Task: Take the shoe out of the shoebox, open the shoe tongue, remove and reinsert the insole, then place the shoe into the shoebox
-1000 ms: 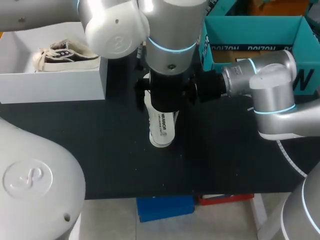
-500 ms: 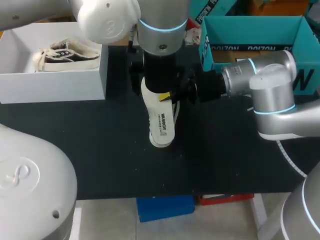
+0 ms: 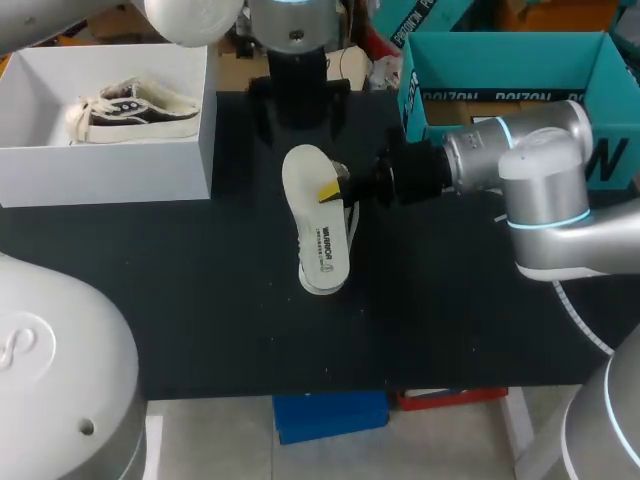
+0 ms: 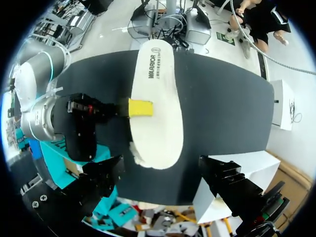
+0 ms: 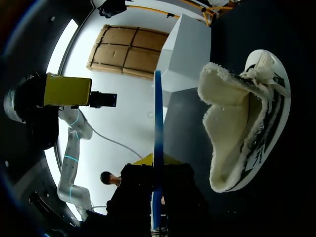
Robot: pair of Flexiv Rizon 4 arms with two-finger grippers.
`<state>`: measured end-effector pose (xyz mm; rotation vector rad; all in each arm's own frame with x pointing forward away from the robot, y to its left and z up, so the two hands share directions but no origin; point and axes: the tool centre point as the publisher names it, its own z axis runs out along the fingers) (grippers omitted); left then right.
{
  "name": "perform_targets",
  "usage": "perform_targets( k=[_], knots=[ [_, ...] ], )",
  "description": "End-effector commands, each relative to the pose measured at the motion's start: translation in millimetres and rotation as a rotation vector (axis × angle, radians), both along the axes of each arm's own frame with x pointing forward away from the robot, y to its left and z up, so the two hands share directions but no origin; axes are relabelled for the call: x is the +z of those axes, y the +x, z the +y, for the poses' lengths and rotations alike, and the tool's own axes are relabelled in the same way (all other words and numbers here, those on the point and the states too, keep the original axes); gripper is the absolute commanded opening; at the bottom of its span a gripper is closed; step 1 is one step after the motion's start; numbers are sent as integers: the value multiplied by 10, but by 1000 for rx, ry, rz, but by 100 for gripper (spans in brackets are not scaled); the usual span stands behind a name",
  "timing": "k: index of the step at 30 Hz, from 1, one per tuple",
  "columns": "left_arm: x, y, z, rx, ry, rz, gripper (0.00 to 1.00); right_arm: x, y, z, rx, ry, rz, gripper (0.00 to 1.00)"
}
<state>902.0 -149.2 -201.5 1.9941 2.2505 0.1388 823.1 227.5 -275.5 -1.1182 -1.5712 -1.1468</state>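
Note:
A white insole (image 3: 318, 225) hangs flat over the middle of the black table, printed side up. My right gripper (image 3: 335, 188) is shut on its edge, one yellow tip on top. In the right wrist view the insole (image 5: 158, 143) shows edge-on as a thin blue strip between the right gripper (image 5: 156, 197) fingers. Beyond it the fleece-lined shoe (image 5: 242, 133) stands upright on the table. My left gripper (image 4: 163, 190) stands open just past the insole's far end, holding nothing. In the head view only a strip (image 3: 352, 215) of that shoe peeks out beside the insole.
A white shoebox (image 3: 195, 160) at the back left holds a second shoe (image 3: 130, 108). A teal box (image 3: 480, 60) stands at the back right behind my right arm (image 3: 540, 170). My left arm (image 3: 295, 60) hangs over the table's far edge.
My left arm has drawn back toward the far side of the table, uncovering the insole. The right gripper and insole have stayed in place.

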Motion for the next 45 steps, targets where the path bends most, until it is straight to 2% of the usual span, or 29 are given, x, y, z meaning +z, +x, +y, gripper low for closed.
perform_targets(
  k=[1, 6, 11, 26, 32, 41, 43, 45],
  knots=[
    [-78, 214, 22, 2, -14, 25, 100, 3, -1, -1, 1, -3, 1, 0],
    [-99, 251, 20, 4, -18, 28, 100, 3, -1, -1, 1, -3, 1, 0],
    [-74, 100, 5, 1, -20, 30, 100, 3, -1, -1, 1, -3, 1, 0],
    [-51, -917, 63, -1, 18, 18, 100, 3, -1, -1, 1, -3, 1, 0],
    [-98, -1240, 58, -12, 44, 20, 100, 3, -1, -1, 1, -3, 1, 0],
    [-169, -1581, 93, -36, 23, 26, 100, 3, -1, -1, 1, -3, 1, 0],
    [-178, -1618, 104, -47, -8, 37, 100, 3, -1, -1, 1, -3, 1, 0],
    [-186, -1630, 159, -91, -109, 49, 100, 3, -1, -1, 1, -3, 1, 0]
  ],
)
